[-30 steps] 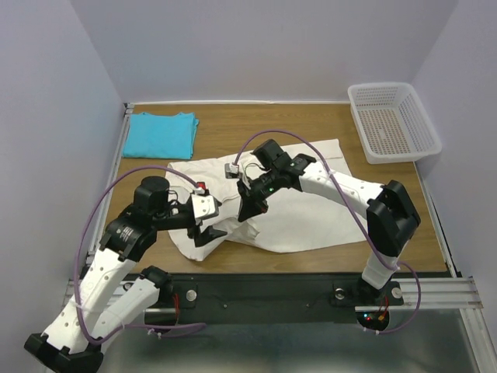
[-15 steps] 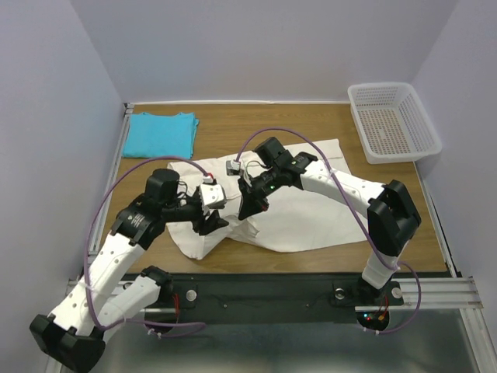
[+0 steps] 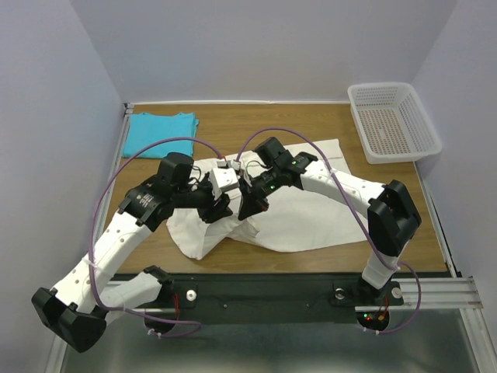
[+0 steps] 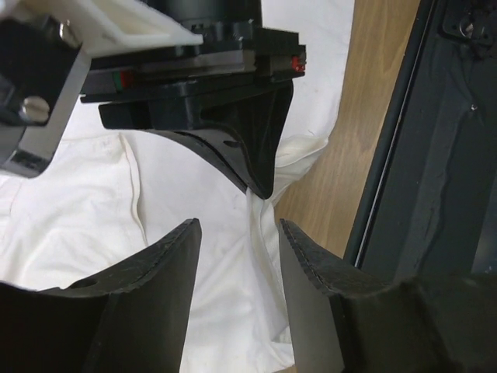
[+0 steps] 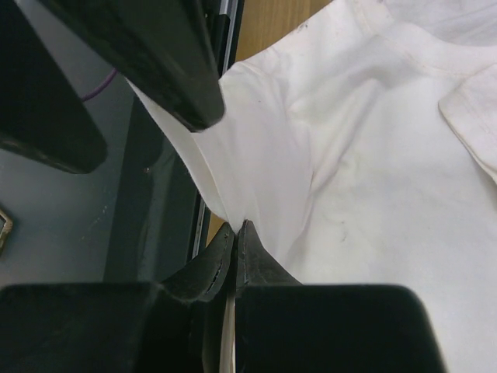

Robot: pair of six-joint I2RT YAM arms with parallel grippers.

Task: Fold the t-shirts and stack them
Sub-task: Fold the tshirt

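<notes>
The right tool (image 5: 235, 230) clamped a raised fold of the cream t-shirt (image 5: 373, 155); the gaping left tool (image 4: 237, 227) needed to seize cloth just beside it

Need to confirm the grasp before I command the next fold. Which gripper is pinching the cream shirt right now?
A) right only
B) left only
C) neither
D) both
A: the right wrist view shows the right gripper closed on a raised fold of the cream shirt, while the left gripper stands open, its fingers apart and clamping no cloth.
</notes>
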